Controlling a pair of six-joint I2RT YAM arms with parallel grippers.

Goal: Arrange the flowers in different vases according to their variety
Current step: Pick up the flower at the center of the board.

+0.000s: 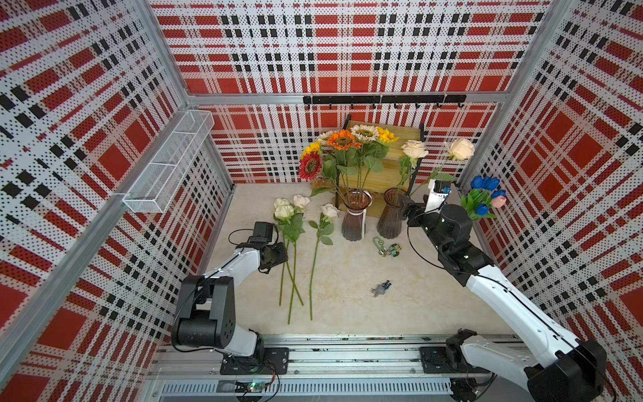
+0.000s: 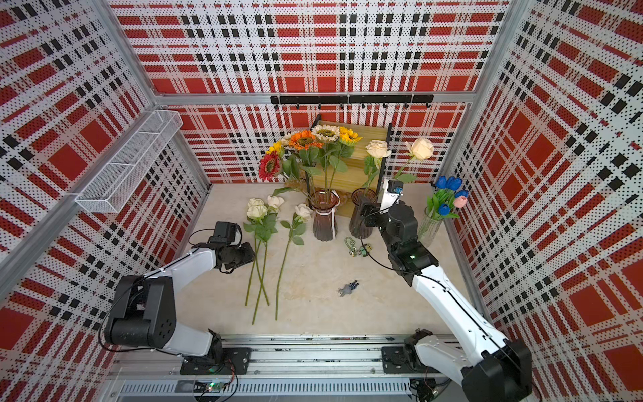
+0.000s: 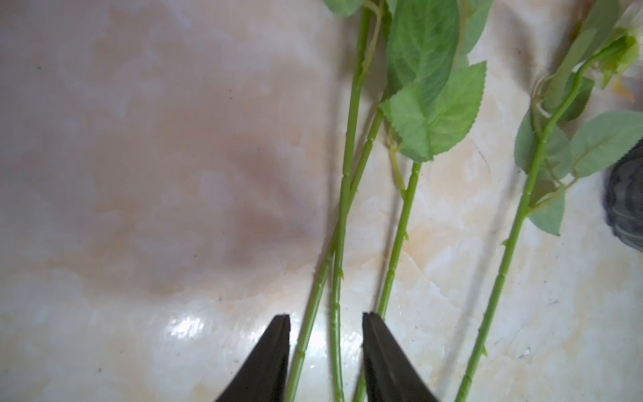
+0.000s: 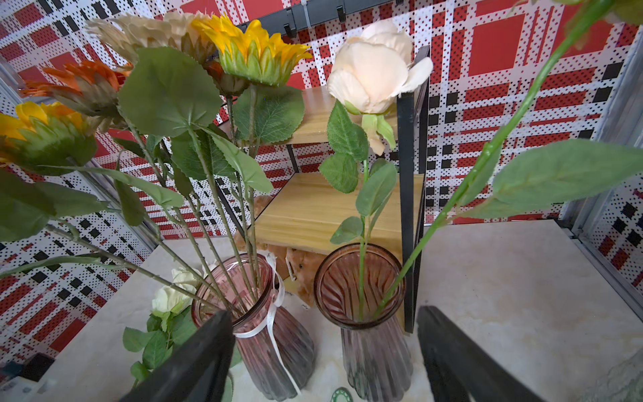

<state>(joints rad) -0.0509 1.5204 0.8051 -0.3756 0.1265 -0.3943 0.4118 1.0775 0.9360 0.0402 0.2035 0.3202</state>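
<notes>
The left gripper [image 3: 326,317] is spread low over the glossy marbled beige tabletop [image 3: 139,174], its tapered black fingers straddling two thin green stems of the four cream fabric roses [image 1: 284,212] lying left of centre. The right gripper [image 4: 325,311] gapes wide and holds nothing, just near the ribbed brownish-purple glass vase [image 1: 389,222], which holds two upright cream roses [image 1: 414,149]. To its left, the ribbed pinkish glass vase [image 1: 355,222] with a white ribbon carries the sunflowers [image 1: 344,139]. At the right wall, blue tulips [image 2: 449,182] fill the clear glass cylinder [image 2: 429,226]. Two small trinkets lie between the arms.

Grey trinket [image 1: 381,289], lower centre: too small to identify. Rose stems [image 3: 342,209], left wrist view: blooms cut off.
</notes>
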